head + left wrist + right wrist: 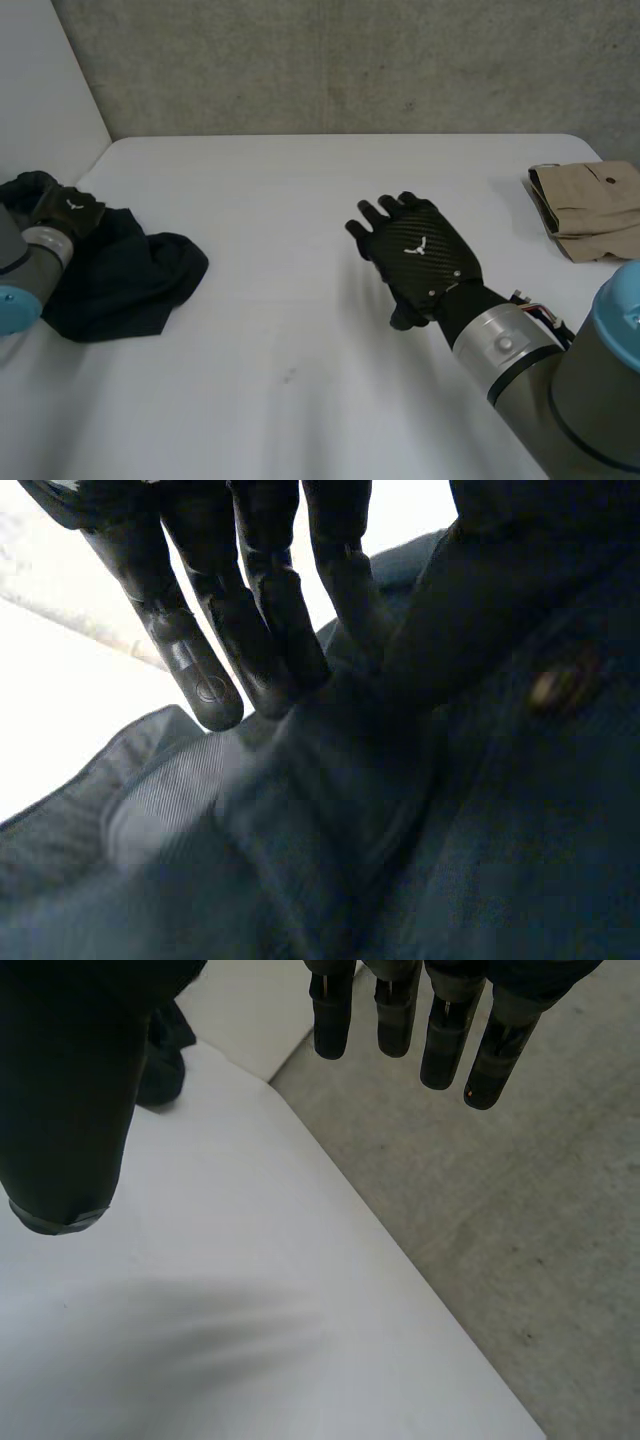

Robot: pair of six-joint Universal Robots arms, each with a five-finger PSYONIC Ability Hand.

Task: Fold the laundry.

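Left hand (pixel 70 210), head view: resting on the crumpled dark-blue cloth garment (pixel 130 275) at the white table's (pixel 300 330) left edge; you should draw it inward, where bare room lies. Left wrist view: fingers (pixel 195 670) bent, tips against a raised fold. Right wrist view: right hand (pixel 440 1040) spread, unladen, near the far edge.

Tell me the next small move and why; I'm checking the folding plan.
Probably move the right hand across to the dark garment. It lies crumpled at the left of the table with the left hand on it, while the right hand hangs open over bare table, fingers straight, holding nothing. The tan garment looks folded already.
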